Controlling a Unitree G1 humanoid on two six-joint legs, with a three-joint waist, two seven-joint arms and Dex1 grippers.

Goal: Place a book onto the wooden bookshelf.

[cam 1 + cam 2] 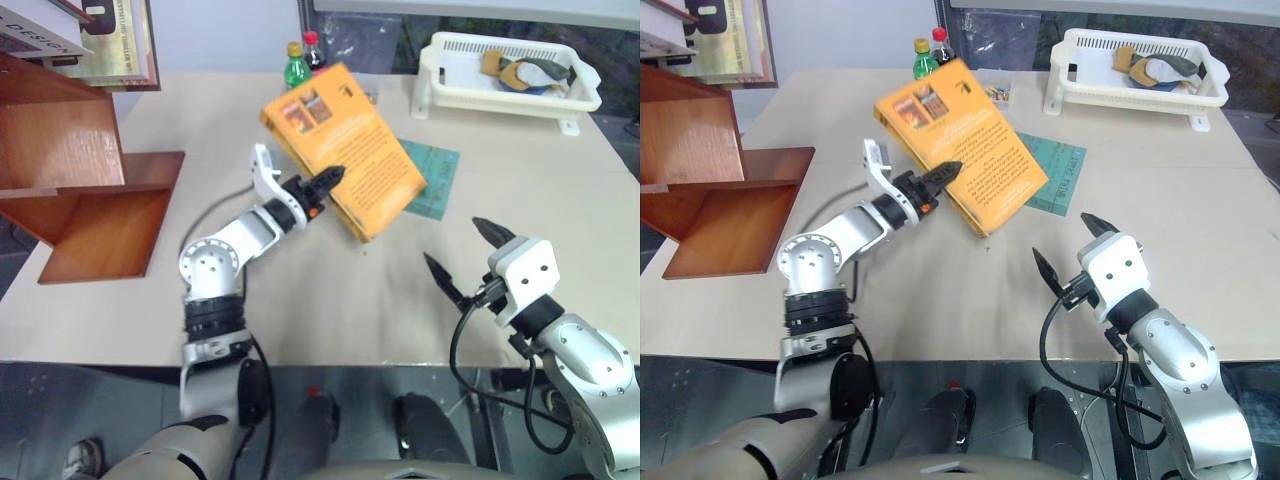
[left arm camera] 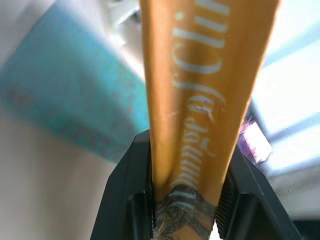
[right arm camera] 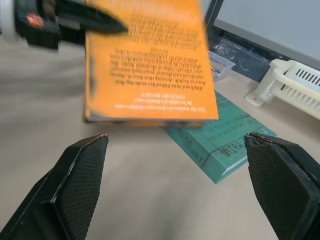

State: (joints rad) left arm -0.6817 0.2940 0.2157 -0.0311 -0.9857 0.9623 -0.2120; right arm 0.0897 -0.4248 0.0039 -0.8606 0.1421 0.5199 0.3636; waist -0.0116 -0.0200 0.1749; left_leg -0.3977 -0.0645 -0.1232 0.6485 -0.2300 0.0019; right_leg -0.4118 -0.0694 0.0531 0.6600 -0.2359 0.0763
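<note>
Beige tabletop [image 1: 300, 300]: left gripper [image 1: 322, 186] pinches the book [image 1: 350, 145] by its spine edge, lifted clear. Stiff light paperback, may pivot. Wooden bookshelf [image 1: 90, 190] off to gripper's left. Right gripper [image 1: 465, 255] agape, empty.

A teal-blue book [image 1: 432, 178] lies flat on the beige bench [image 1: 330, 300]. Toward the far right corner stands a white plastic basket tray [image 1: 505, 72] holding some small items. At the far edge, two bottles stand side by side: a green one with a yellow cap [image 1: 297, 66] and a dark one with a red cap [image 1: 314, 50].
</note>
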